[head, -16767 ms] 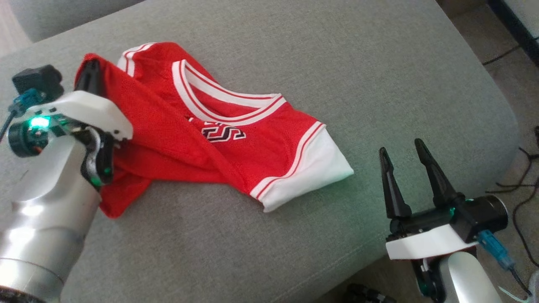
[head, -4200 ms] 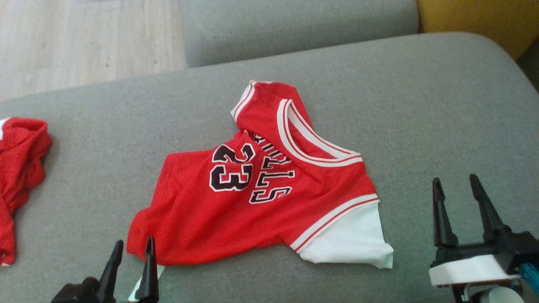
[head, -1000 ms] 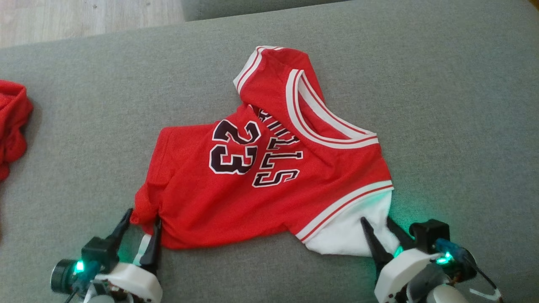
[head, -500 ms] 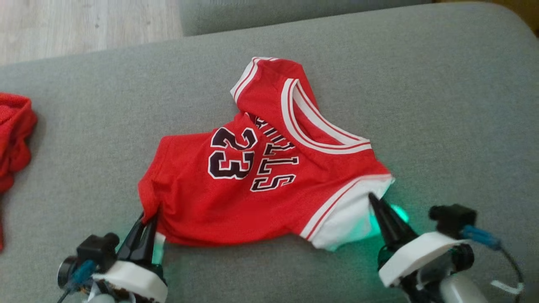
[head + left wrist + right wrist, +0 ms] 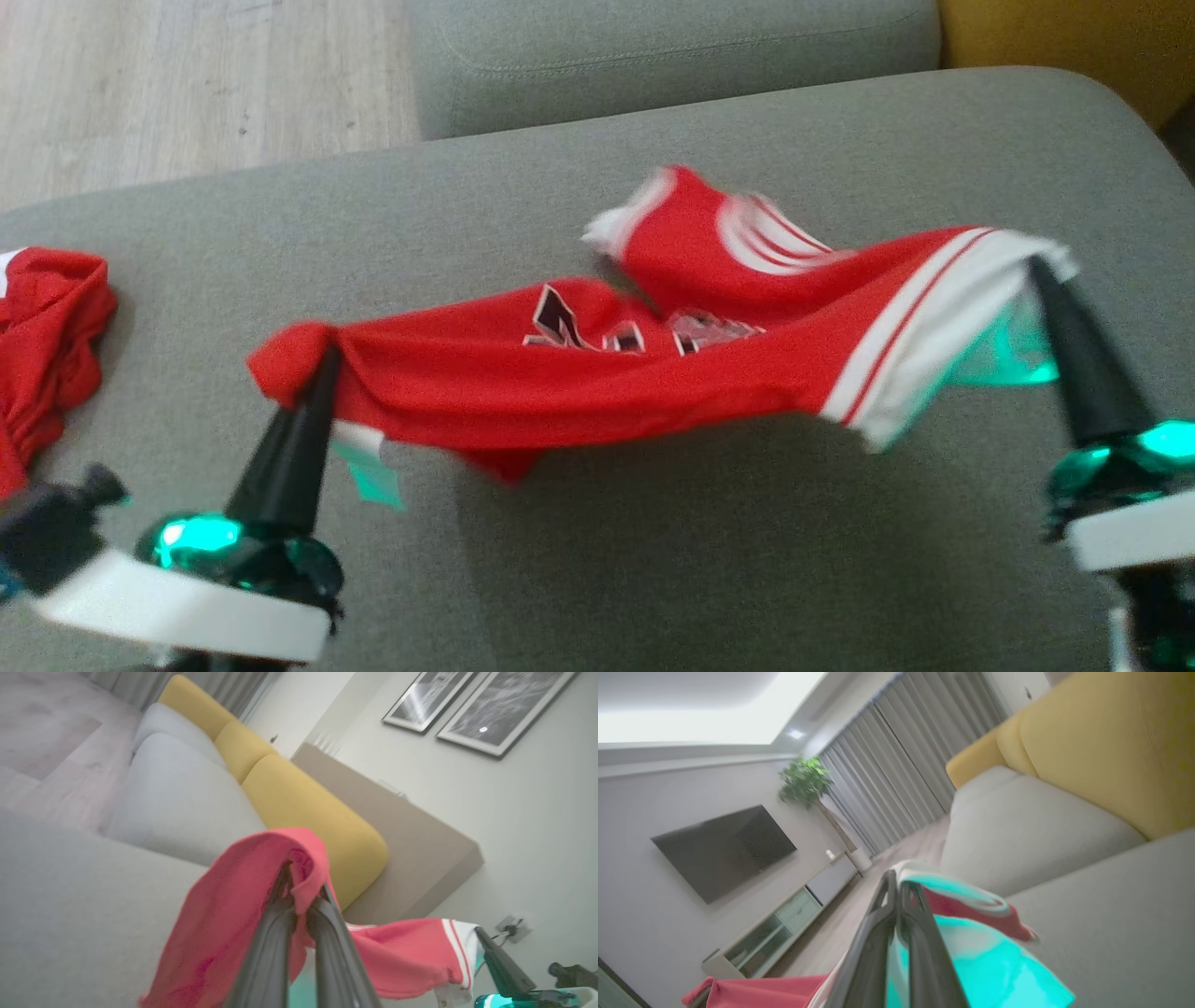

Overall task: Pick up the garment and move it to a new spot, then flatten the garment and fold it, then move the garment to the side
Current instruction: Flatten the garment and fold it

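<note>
Flattening stage: pick-up and relocating are done, flattening is in hand. Left gripper (image 5: 322,359) is clamped on a red corner of the garment (image 5: 653,383), and right gripper (image 5: 1038,269) is clamped on its white-trimmed corner. The garment hangs stretched between them above the grey sofa cushion (image 5: 709,560), middle sagging; can't tell if the collar end touches the cushion. Another red cloth (image 5: 47,345) sits at the cushion's left side. Left to do, by my read: finish flattening, fold, move aside.

grey sofa (image 5: 653,560), wood floor (image 5: 187,84), wall television (image 5: 724,849)
</note>
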Tool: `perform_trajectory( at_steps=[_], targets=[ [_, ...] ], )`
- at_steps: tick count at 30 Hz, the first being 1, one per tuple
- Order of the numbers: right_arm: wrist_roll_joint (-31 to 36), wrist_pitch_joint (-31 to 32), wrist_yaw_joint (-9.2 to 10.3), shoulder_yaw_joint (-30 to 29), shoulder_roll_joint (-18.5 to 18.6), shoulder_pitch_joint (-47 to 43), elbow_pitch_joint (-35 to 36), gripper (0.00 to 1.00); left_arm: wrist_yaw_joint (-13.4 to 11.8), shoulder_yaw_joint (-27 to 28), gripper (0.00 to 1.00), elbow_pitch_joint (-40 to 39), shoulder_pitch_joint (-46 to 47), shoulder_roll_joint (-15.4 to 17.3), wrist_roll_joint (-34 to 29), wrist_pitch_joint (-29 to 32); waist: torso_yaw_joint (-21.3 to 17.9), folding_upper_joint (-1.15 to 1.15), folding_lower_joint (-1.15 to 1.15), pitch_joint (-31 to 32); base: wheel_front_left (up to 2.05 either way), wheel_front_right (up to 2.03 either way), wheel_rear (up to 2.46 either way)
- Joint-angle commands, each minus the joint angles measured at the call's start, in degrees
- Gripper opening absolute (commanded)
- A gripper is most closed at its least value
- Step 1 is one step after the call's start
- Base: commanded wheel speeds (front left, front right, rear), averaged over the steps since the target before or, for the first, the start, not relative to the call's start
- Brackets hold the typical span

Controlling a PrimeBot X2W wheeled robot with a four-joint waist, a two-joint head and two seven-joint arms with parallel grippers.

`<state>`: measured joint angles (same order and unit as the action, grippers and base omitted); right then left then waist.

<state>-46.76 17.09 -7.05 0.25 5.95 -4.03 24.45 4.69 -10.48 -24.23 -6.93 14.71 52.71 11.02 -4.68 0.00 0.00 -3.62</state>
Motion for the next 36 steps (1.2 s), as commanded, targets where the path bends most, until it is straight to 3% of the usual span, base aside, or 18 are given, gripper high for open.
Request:
perform_trajectory(
  at_steps=[1,2,4,5,6,8,11,15,19,24,28,32,36],
  targets=[
    [-2.1,2.3,-0.44,-1.5,-0.2,3.4,6.3,0.00,-2.0,3.4,0.00,-8.0,2.9,0.1,3.4,2.7,-0.3,0.00,0.00,0.4,0.00,0.00,0.00],
    [-4.2,5.0,-0.44,-3.9,-0.8,5.5,10.3,0.00,-4.8,4.2,0.00,-13.6,4.9,-0.1,6.5,5.4,-0.4,0.00,0.00,0.5,0.00,0.00,0.00],
    [-6.2,8.2,-0.44,-6.1,-1.5,8.5,12.9,0.00,-7.8,5.0,0.00,-17.9,8.1,-0.4,9.3,8.0,-0.7,0.00,0.00,0.4,0.00,0.00,0.00],
    [-6.9,9.8,-0.44,-7.0,-1.8,10.2,13.5,0.00,-9.3,5.4,0.00,-19.2,10.1,-0.5,10.6,9.2,-0.8,0.00,0.00,0.2,0.00,0.00,0.00],
    [-6.9,9.8,-0.44,-7.0,-1.8,10.2,13.5,0.00,-9.3,5.4,0.00,-19.2,10.1,-0.5,10.6,9.2,-0.8,0.00,0.00,0.2,0.00,0.00,0.00],
    [-8.1,13.0,-0.44,-8.6,-2.3,14.4,13.1,0.00,-12.6,6.4,0.00,-20.1,14.6,-0.7,12.7,11.4,-1.2,0.00,0.00,-0.5,0.00,0.00,0.00],
    [-6.5,17.0,-0.44,-9.7,-2.8,22.3,9.2,0.00,-16.6,7.1,0.00,-17.0,22.4,-0.4,13.7,14.1,-1.3,0.00,0.00,-2.5,0.00,0.00,0.00],
    [-4.1,18.7,-0.44,-10.1,-3.0,34.1,-1.0,0.00,-18.2,6.1,0.00,-6.3,34.6,1.3,10.5,15.8,-0.6,0.00,0.00,-7.0,0.00,0.00,0.00],
    [0.3,15.3,-0.44,-9.7,-3.0,47.3,-15.3,0.00,-16.9,4.0,0.00,8.8,47.9,1.4,5.2,13.3,0.1,0.00,0.00,-11.2,0.00,0.00,0.00],
    [3.4,6.4,-0.44,-8.3,-3.1,64.3,-31.5,0.00,-11.6,2.3,0.00,27.1,65.5,-0.7,-1.0,4.2,0.2,0.00,0.00,-16.2,0.00,0.00,0.00],
    [3.4,-1.3,-0.44,-6.5,-3.1,73.1,-39.9,0.00,-7.3,2.5,0.00,37.8,74.9,-2.6,-3.5,-4.3,-0.2,0.00,0.00,-18.7,0.00,0.00,0.00],
    [1.9,-6.5,-0.44,-2.9,-3.1,70.5,-44.3,0.00,-2.6,2.7,0.00,45.1,74.5,-3.9,-3.9,-11.4,-0.7,0.00,0.00,-17.7,0.00,0.00,0.00],
    [2.3,-9.0,-0.44,0.6,-3.1,58.8,-44.7,0.00,0.5,1.8,0.00,48.9,65.7,-4.0,-4.4,-17.0,-1.2,0.00,0.00,-15.5,0.00,0.00,0.00]
  ],
)
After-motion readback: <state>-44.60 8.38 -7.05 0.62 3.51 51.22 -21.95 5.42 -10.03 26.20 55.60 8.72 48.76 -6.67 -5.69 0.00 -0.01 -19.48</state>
